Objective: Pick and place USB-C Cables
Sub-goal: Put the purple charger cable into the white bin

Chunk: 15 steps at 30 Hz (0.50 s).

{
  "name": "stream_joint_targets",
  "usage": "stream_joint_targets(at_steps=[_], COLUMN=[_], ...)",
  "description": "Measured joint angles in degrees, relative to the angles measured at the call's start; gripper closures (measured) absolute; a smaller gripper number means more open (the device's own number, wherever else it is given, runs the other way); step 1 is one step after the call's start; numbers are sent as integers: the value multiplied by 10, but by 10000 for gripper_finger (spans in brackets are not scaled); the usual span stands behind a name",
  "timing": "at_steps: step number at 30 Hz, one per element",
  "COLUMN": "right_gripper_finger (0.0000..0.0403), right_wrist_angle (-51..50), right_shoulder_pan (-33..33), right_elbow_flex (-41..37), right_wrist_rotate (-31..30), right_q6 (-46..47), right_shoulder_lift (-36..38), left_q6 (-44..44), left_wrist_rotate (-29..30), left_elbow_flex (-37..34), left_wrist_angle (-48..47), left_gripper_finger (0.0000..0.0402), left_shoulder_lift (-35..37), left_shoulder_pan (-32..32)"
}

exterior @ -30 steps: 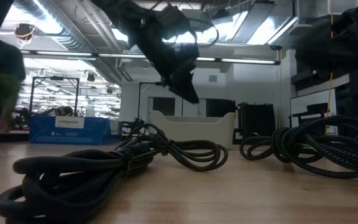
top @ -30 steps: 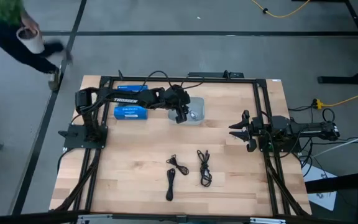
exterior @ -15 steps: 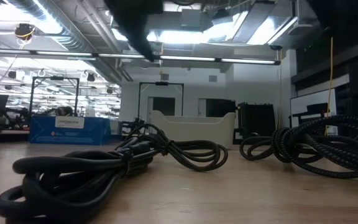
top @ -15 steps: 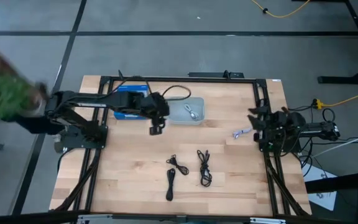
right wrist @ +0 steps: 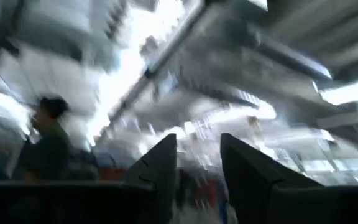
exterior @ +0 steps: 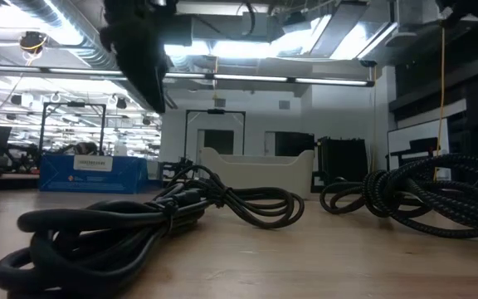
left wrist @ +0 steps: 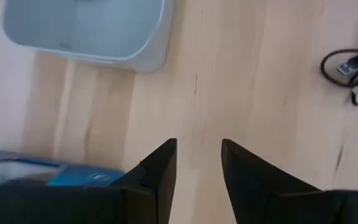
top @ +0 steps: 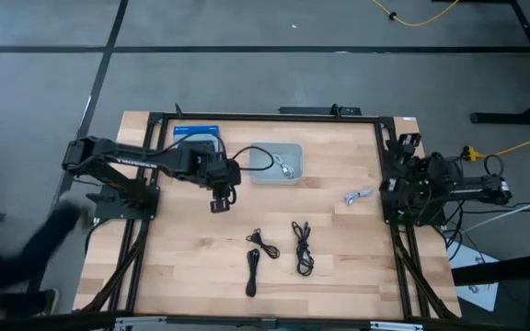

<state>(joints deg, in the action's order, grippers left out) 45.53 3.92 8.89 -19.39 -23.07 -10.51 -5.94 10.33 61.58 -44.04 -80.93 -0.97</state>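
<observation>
USB-C cables: we count three black ones [top: 278,251] lying loose on the bench [top: 191,267] and a light one [top: 286,167] in the grey tray [top: 263,152]. Our left gripper [top: 220,204] hangs parted and empty beside the tray; our right gripper [right wrist: 197,168], folded back at the bench's edge, is parted and empty too.

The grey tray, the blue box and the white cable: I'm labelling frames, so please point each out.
grey tray [top: 288,153]: high view, on its far rim.
blue box [top: 195,136]: high view, on its visible top face.
white cable [top: 286,167]: high view, on the coil inside the tray.
</observation>
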Motion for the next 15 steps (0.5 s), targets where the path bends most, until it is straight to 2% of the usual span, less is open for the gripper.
stream_joint_targets(at_steps=[4,8,12,15], right_gripper_finger=[274,274,274,274], right_wrist_angle=[-221,-511,-780,-949], right_shoulder_pan=[0,0,-1,-9], right_elbow_flex=[123,265,394,480], right_wrist_rotate=[-140,-233,-262,-243], right_q6=[21,124,242,312], right_shoulder_lift=[-99,-218,-321,-381], left_q6=[-12,-12,-12,-21], left_wrist_rotate=[-36,-52,-46,-26], left_elbow_flex=[-32,-46,-62,-75], left_wrist_angle=[66,99,104,112], left_gripper_finger=[282,282,282,282], left_shoulder_lift=[0,0,0,0], left_shoulder_pan=[3,14,30,44])
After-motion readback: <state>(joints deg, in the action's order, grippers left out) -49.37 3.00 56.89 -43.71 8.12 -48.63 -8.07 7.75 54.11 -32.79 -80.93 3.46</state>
